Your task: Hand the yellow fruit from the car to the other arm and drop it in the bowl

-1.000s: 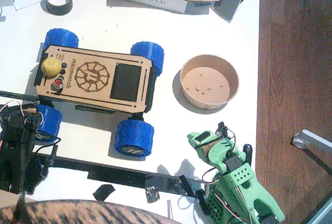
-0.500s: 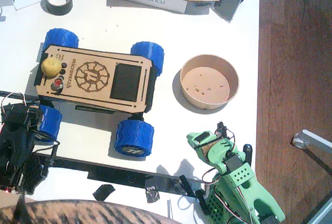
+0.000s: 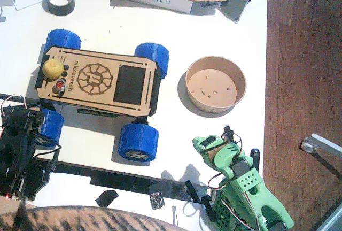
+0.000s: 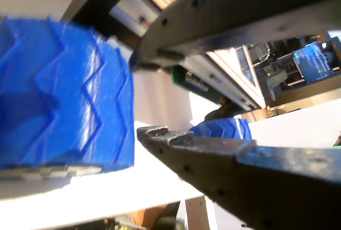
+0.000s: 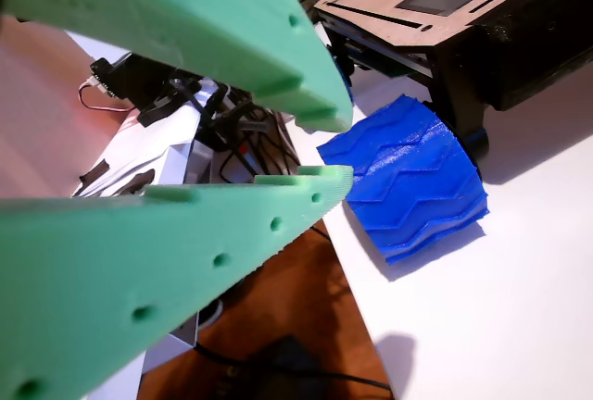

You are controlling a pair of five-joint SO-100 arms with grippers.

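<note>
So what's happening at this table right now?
Nothing is held yet. The yellow fruit sits on the car, beside its red button. The black left gripper is open, low beside a blue wheel at the fruit's end of the car. The green right gripper is open and empty, below the empty bowl.

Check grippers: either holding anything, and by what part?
Nothing held. Left gripper and right gripper are both open and empty; the yellow fruit sits on the car.
</note>
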